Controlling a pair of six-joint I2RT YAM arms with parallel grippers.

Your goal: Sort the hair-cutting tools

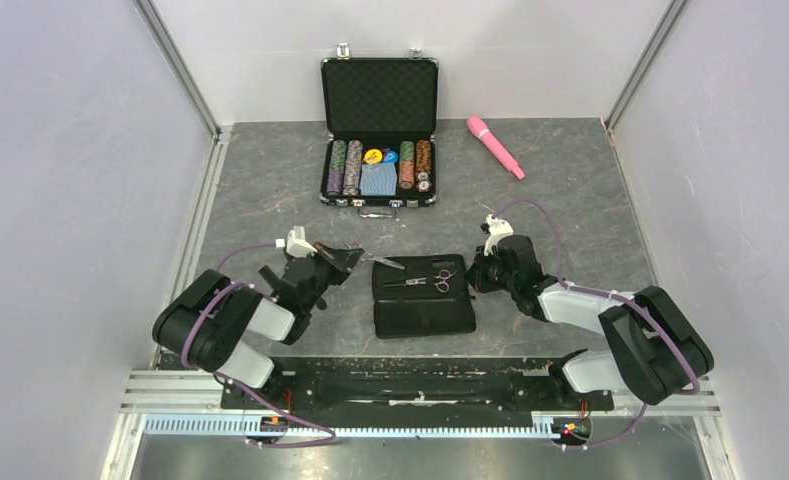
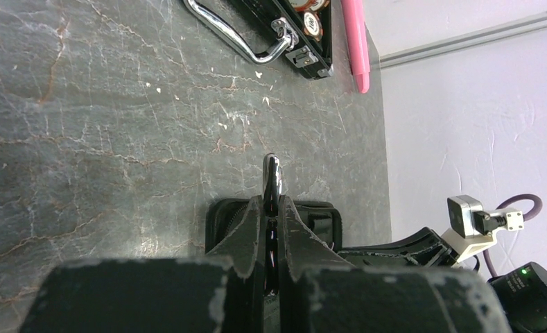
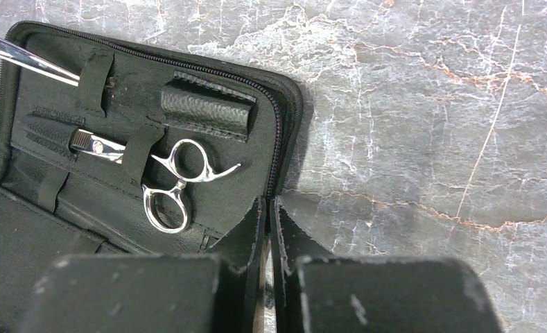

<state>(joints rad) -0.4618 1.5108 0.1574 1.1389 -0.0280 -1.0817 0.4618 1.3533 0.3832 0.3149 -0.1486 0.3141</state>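
On the desk, left gripper clamps a silver tool over the pouch (scissors strapped inside); right gripper is closed at its edge.

Overhead and close wrist views share the pouch.

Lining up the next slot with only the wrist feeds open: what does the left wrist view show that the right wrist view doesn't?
Only left wrist: the left gripper, the case handle and the pink wand.
Only right wrist: the ring-handled scissors strapped inside the black pouch, and the right gripper at its zipper edge.
Both: the pouch, the grey table, and the slim silver tool that the left gripper is shut on; its tip crosses the right wrist view's top left corner.
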